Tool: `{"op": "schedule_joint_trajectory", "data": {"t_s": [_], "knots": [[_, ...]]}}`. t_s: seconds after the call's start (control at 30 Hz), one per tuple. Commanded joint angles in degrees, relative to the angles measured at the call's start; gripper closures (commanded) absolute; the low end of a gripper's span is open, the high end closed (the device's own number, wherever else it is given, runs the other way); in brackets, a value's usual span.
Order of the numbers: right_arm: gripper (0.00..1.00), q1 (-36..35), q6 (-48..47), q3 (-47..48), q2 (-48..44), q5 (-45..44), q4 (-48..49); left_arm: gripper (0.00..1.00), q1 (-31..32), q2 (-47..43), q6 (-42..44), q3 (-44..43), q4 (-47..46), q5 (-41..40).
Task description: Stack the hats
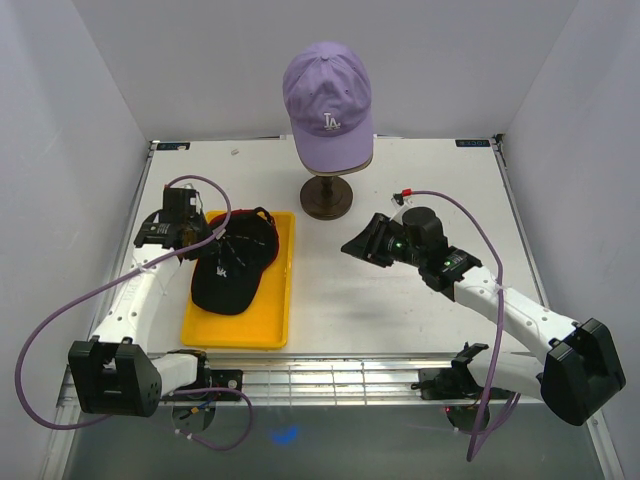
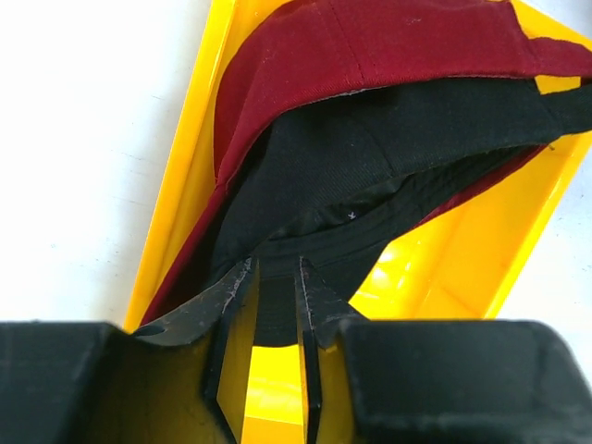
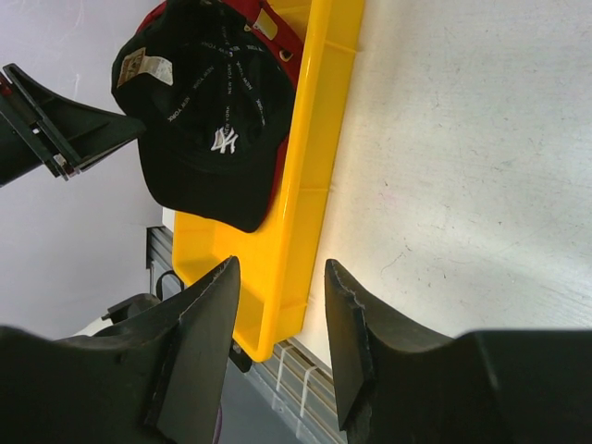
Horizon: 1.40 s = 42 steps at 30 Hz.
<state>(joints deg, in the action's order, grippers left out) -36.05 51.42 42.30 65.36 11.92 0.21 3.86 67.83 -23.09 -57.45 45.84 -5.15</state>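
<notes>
Three caps are in sight, two of them in one container. At the left, the left gripper [image 2: 276, 282] reaches over the far left corner of the yellow tray [image 1: 272, 310]; its fingers [image 2: 231, 305] stand close together with a strip of the black cap [image 1: 228, 270] between them, pinching that fabric at the cap's edge. The tray lies on the left half of the table [image 1: 420, 180] and holds both caps; the dark red cap [image 2: 388, 46] lies underneath, showing only along the far and side rims of the black one, which sits on top of it. The black cap bears a white NY on its crown; small white lettering runs along its seams, seemingly NEW YORK, though too small to be sure; a pale label [image 3: 148, 67] sits near its rim, unreadable. To the right of the tray, at the back centre, the lavender cap [image 1: 325, 85] with a white LA sits on the mannequin head [image 1: 335, 166] atop a dark round stand [image 1: 327, 198], well apart from the tray. Further right, the right gripper [image 3: 282, 268] hangs above bare table; its fingers are spread apart and hold nothing.
</notes>
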Motion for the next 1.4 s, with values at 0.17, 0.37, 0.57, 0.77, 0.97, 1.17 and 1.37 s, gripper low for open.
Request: {"op": "schedule_joint_trajectory", "data": {"t_s": [0.17, 0.37, 0.57, 0.77, 0.97, 1.17, 1.37], "knots": [[0.52, -0.7, 0.0, 0.3, -0.1, -1.3, 2.8, 0.56, 0.0, -2.9, 2.2, -3.7, 1.5, 0.1], [0.53, -1.4, 0.3, 0.1, 0.6, -1.3, 3.4, 0.55, 0.1, -2.4, 3.9, -4.3, 2.1, -1.4], [0.53, -1.7, 0.4, 0.3, 1.0, -1.5, 3.4, 0.54, 0.1, -1.2, 4.6, -3.5, 1.7, -1.5], [0.53, -2.1, 0.6, 0.3, 1.2, -1.7, 3.3, 0.60, 0.1, 0.4, 3.7, -2.0, 0.1, 0.0], [0.53, -2.2, 0.5, 0.4, 0.9, -2.1, 3.1, 0.68, 0.1, 0.2, 3.8, -1.7, -0.1, 0.3], [0.53, -3.0, 0.3, 0.8, 1.0, -2.6, 2.7, 0.65, 0.1, 0.8, 4.0, -0.6, -0.4, -0.4], [0.53, -3.4, 0.1, 1.3, 1.1, -3.0, 2.3, 0.60, 0.1, 1.0, 4.4, 0.0, -0.4, -1.6]]}}
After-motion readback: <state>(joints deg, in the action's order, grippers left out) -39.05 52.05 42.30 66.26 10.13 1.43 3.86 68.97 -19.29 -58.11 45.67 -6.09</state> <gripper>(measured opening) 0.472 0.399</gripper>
